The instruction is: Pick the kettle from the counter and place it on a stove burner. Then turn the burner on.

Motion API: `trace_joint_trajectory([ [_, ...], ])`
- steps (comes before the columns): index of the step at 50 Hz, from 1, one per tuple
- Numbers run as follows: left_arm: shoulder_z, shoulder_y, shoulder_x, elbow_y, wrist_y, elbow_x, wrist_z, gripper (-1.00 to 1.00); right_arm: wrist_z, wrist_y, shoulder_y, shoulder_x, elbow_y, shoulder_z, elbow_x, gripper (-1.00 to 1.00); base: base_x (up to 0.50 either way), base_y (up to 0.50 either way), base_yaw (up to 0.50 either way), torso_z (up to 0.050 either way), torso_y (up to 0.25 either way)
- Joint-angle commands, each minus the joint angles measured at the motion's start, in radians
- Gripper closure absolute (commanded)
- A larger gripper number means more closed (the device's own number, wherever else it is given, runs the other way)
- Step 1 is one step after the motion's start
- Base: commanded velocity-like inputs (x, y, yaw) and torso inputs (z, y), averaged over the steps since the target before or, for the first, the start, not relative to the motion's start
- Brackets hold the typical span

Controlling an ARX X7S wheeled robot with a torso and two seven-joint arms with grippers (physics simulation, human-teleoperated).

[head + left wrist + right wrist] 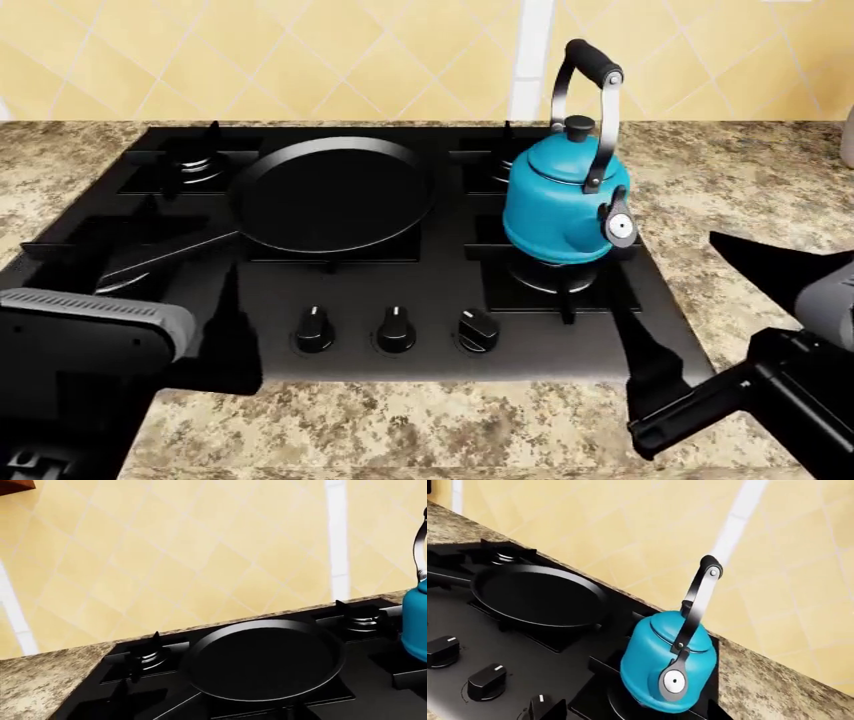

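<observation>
Kettle is seen standing upright on the front right burner of the stove, beside the black pan. Three knobs are lined up at the front. Both arms are kept low and well apart from it. Whether the grippers are open cannot be told.

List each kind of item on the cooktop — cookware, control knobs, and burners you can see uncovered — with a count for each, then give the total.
Kettle: 1
Black pan: 1
Control knobs: 3
Uncovered burners: 2, both at the back; the kettle stands on a front burner and the pan covers the middle one.
Total: 7
</observation>
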Motion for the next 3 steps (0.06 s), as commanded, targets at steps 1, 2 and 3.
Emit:
trace_joint_trajectory([
  [1,-0.027,0.092,-0.006,0.012,0.057,0.051,0.023,-1.00,0.107,-0.179,-0.137,0.058,-0.033,-0.028,-0.052,-1.00,0.00,0.00,0.00,0.000,0.000],
  [2,-0.024,0.093,-0.007,0.013,0.057,0.050,0.022,-1.00,0.121,-0.195,-0.152,0.058,-0.032,-0.041,-0.066,-1.00,0.00,0.00,0.00,0.000,0.000],
  [3,-0.022,0.099,-0.005,0.013,0.061,0.058,0.026,-1.00,0.126,-0.203,-0.162,0.058,-0.033,-0.049,-0.078,-1.00,0.00,0.00,0.00,0.000,0.000],
])
